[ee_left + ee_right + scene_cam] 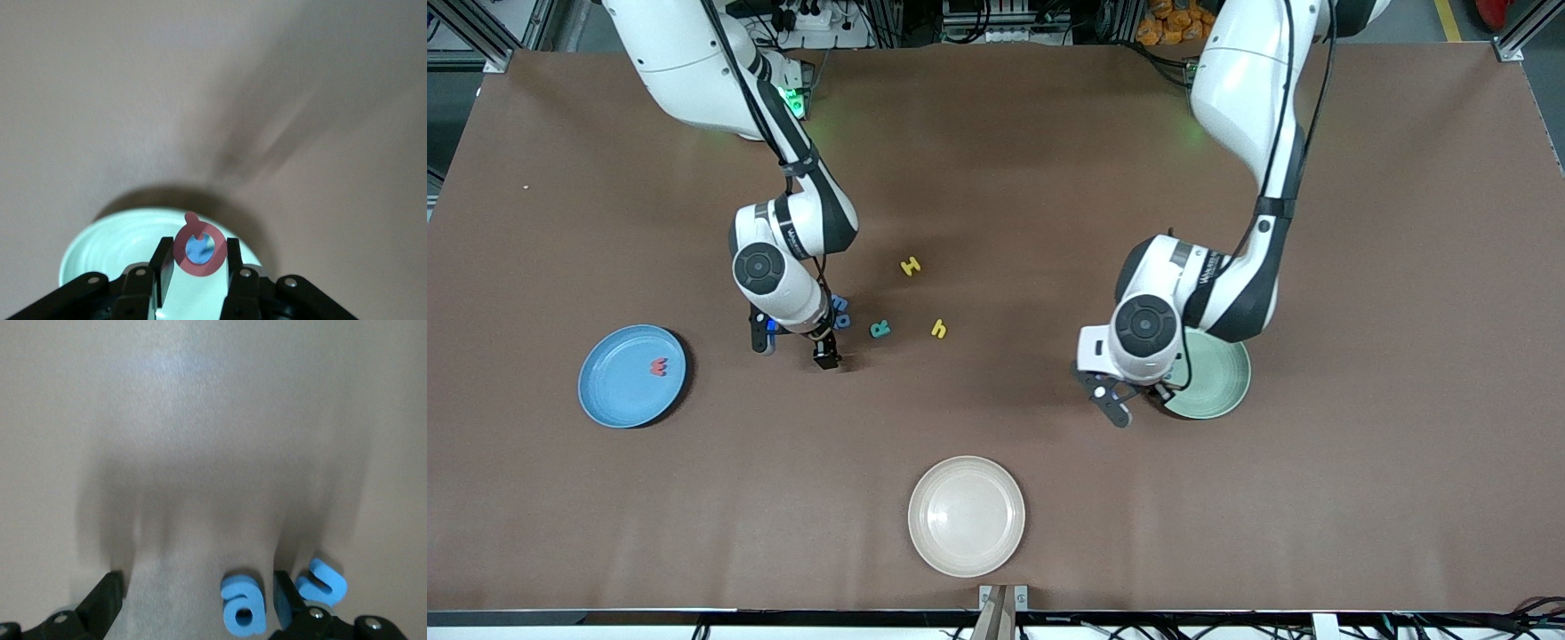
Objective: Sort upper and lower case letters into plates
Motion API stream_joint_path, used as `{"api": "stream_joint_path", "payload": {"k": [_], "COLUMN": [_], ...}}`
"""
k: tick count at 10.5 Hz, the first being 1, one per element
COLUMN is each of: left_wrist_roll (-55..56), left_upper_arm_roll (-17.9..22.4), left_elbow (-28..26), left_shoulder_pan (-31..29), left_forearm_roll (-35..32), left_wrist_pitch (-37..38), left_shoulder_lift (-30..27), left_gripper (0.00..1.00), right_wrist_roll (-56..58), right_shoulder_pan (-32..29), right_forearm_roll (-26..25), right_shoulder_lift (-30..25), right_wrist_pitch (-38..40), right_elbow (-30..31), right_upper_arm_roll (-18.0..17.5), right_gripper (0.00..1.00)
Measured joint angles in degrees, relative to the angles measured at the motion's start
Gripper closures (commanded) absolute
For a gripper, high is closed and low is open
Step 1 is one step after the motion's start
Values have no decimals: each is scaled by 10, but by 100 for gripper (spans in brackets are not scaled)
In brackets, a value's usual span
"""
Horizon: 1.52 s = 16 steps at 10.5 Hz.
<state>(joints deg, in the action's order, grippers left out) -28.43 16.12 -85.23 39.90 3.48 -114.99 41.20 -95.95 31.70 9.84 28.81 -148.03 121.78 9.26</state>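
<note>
- Nearest the front camera lies a round, shallow, cream-white matte plate, bare, close to the table's edge.
- The table is covered with a plain brown matte sheet; past the robots' bases are metal frame posts, cables and a power strip.
- A round sky-blue matte plate sits toward the right arm's end of the table with a small red letter W lying in it.
- A round pale mint-green matte plate sits toward the left arm's end, partly hidden by the left arm's wrist.
- The left gripper hangs over the mint plate's rim, its fingers pinched on a small pink, ring-shaped foam letter with a short stub.
- The right gripper is down at the table with its fingers spread wide and nothing gripped; a blue foam letter "a" lies between its fingers, another blue letter just outside one finger.
- Loose on the sheet near the middle: a yellow letter H, a teal letter R and a yellow letter h.
</note>
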Motion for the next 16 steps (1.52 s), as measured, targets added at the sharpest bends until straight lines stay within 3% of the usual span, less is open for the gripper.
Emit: {"api": "stream_joint_path", "payload": {"k": [4, 5, 6, 9, 12, 16], "left_wrist_roll": [-100, -121, -133, -118, -21, 270], "left_upper_arm_roll": [9, 10, 10, 7, 2, -16], "left_elbow": [-124, -143, -155, -164, -157, -84], "left_shoulder_pan": [-37, -54, -66, -65, -50, 28], "left_forearm_roll": [0, 0, 0, 2, 3, 49], "left_wrist_pitch": [-3, -4, -4, -6, -14, -22], "left_shoulder_lift": [-60, -74, -86, -97, -97, -65], "left_gripper": [82, 76, 1, 0, 0, 0], "right_wrist_roll": [-5, -5, -5, -5, -5, -5], "right_shoulder_pan": [10, 10, 10, 11, 11, 10], "right_forearm_roll": [1, 1, 2, 2, 2, 2], "right_shoulder_lift": [-1, -1, -2, -9, -26, -32], "right_wrist_pitch": [-8, -37, -74, -96, -69, -58], "right_elbow": [6, 18, 35, 51, 52, 56], "right_upper_arm_roll": [0, 0, 0, 0, 3, 4], "right_gripper": [0, 0, 0, 0, 0, 0]}}
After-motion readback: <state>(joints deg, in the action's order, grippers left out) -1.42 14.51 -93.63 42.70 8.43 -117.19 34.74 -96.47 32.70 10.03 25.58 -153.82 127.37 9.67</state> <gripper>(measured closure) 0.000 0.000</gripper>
